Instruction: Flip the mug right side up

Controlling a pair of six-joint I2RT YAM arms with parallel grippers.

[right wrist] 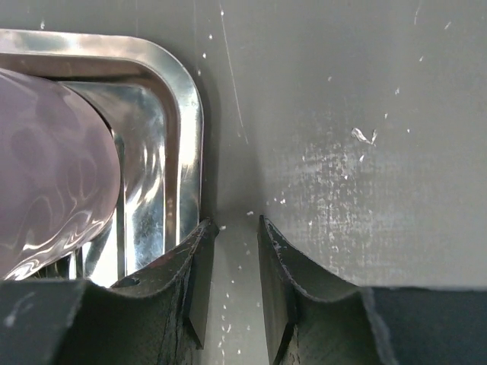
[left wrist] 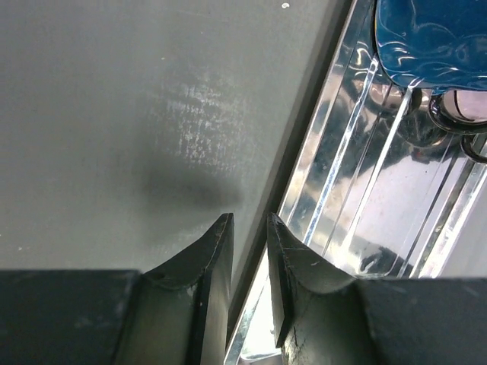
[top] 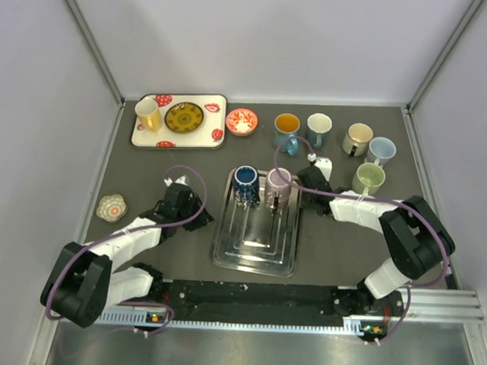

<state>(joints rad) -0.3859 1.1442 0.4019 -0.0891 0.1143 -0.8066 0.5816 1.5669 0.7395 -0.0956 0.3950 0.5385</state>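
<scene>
A shiny metal tray (top: 254,246) lies mid-table. At its far end stand a dark blue mug (top: 245,181) and a pale pink mug (top: 277,184). The pink mug's top looks flat and closed, as if base up. I cannot tell which way up the blue one is. My left gripper (top: 196,205) is slightly open and empty, low over the table by the tray's left rim (left wrist: 304,163); the blue mug (left wrist: 434,34) lies ahead to its right. My right gripper (top: 302,191) is slightly open and empty by the tray's right rim (right wrist: 186,106), with the pink mug (right wrist: 53,167) just to its left. Their fingertips show in the left wrist view (left wrist: 249,217) and the right wrist view (right wrist: 236,220).
A strawberry-print tray (top: 205,134) at the back left holds a yellow cup (top: 147,114) and a plate (top: 184,117). A red dish (top: 241,121) sits beside it. Several upright mugs stand at the back right, the nearest green (top: 369,178). A flower-shaped piece (top: 111,207) lies far left.
</scene>
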